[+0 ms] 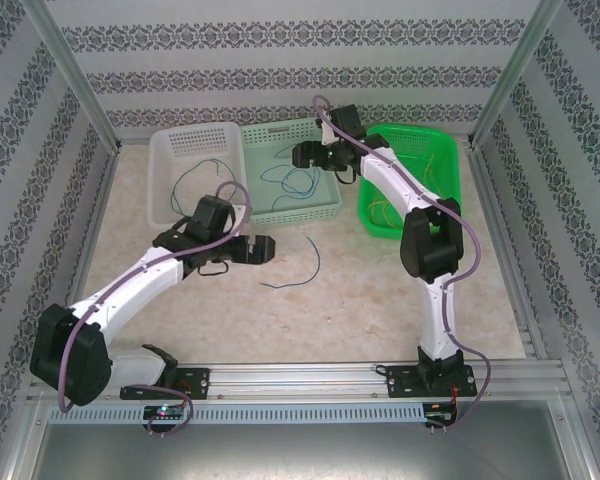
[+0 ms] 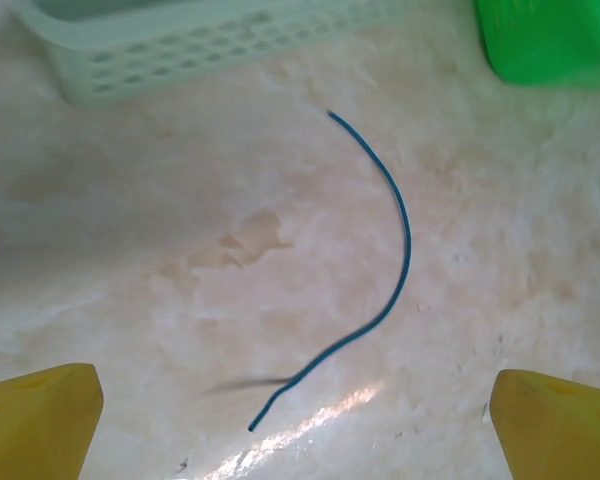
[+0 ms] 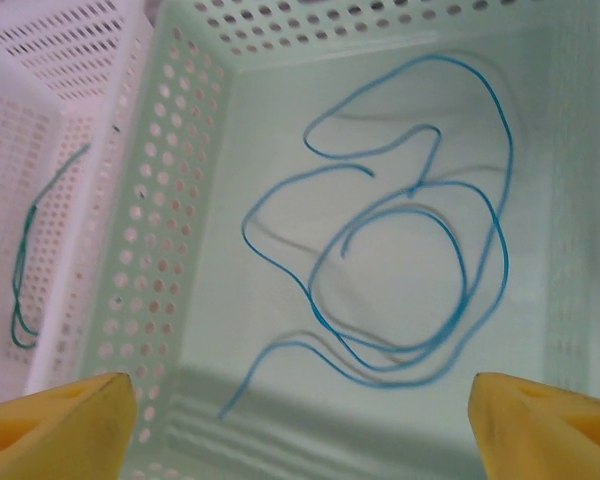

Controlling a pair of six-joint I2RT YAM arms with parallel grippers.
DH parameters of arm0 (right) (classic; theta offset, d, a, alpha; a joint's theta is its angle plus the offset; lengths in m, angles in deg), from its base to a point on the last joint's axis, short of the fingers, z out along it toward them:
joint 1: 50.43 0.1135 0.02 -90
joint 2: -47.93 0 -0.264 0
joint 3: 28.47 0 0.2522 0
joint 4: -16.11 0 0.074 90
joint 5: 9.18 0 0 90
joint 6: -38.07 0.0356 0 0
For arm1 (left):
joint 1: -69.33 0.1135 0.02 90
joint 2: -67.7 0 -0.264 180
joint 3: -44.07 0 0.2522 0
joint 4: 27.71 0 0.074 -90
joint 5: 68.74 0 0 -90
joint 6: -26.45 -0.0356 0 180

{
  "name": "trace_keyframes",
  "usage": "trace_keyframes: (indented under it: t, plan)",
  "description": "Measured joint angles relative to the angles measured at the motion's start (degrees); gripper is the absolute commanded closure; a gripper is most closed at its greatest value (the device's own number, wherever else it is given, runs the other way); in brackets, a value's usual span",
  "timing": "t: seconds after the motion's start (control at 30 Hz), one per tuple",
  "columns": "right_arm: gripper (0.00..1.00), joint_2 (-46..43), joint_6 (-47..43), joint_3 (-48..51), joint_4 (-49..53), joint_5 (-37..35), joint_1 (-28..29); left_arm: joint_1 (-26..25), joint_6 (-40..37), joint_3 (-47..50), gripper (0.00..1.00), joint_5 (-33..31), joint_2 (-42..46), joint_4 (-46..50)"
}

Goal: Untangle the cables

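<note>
Here, blue cable (image 1: 317, 262), marble tabletop (image 1: 380, 300), wallpaper (image 1: 280, 40).

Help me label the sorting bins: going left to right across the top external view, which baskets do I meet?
white basket → pale green basket → bright green basket

Blue cables (image 3: 412, 188) coil in a mint basket (image 3: 150, 250); one strand (image 2: 408, 240) curves on the table (image 2: 130, 250).

I see a pale green basket (image 1: 300, 213) on the counter (image 1: 360, 300), a white basket (image 1: 160, 170) just left of it, and a bright green basket (image 1: 445, 160) to its right.
</note>
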Motion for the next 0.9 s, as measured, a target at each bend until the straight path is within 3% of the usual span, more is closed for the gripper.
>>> trace_keyframes:
  t: [0.13, 0.37, 0.67, 0.9]
  plan:
    - [0.12, -6.32, -0.2, 6.4, -0.76, 1.25, -0.46, -5.42, -4.66, -1.57, 0.01, -2.29, -2.21, 1.42]
    - [0.11, -18.53, 0.07, 16.13, -5.07, 2.32, -0.46, -13.22, -14.1, -10.32, 0.17, -6.19, -13.79, 8.37]
    - [0.11, -23.89, 0.02, 25.33, -5.88, 2.71, -2.67, -14.62, -23.43, -14.32, 0.27, -11.15, -24.26, 19.21]
    - [0.11, -27.02, 0.0, 29.27, -5.88, 2.89, -5.22, -14.69, -26.99, -14.91, 0.28, -13.57, -26.64, 23.8]
